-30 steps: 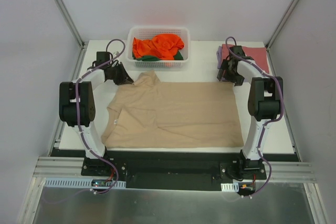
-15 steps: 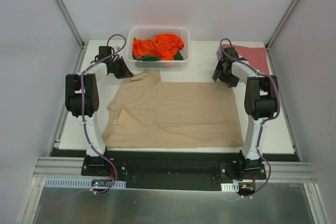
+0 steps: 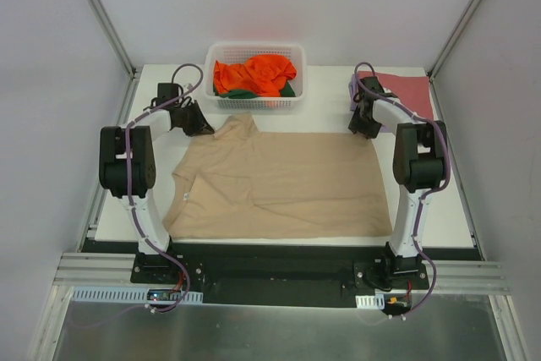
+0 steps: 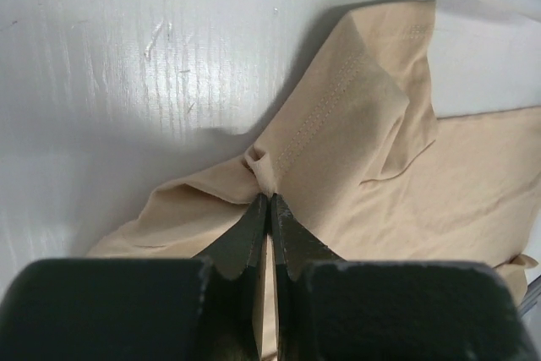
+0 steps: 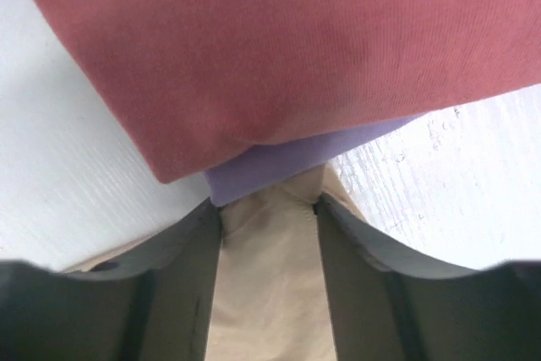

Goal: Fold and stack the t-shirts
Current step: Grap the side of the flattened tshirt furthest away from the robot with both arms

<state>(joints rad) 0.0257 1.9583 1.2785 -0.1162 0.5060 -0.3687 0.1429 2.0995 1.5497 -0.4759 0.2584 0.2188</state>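
Note:
The beige t-shirt [image 3: 279, 183] lies spread flat across the table. My left gripper [image 3: 203, 127] is shut on a pinch of its cloth by the far left sleeve; in the left wrist view [image 4: 269, 199] the fingers meet on a beige fold [image 4: 355, 124]. My right gripper [image 3: 365, 130] is over the shirt's far right corner. In the right wrist view [image 5: 266, 202] its fingers stand apart with beige cloth [image 5: 266, 276] between them. The folded dusty-pink shirt [image 5: 296, 48] lies on the lavender one [image 5: 279, 162] just beyond. Orange [image 3: 258, 73] and dark green [image 3: 241, 92] shirts fill the basket.
The white lattice basket [image 3: 254, 46] stands at the far middle, close behind the beige shirt's far left sleeve. The pink-on-lavender stack [image 3: 406, 90] sits at the far right corner of the white table [image 3: 439, 200]. Grey enclosure walls surround the table.
The left gripper moved slightly toward the far edge, then came back; the right one shifted a little left, staying at the beige shirt's far right corner. The shirt itself has hardly shifted.

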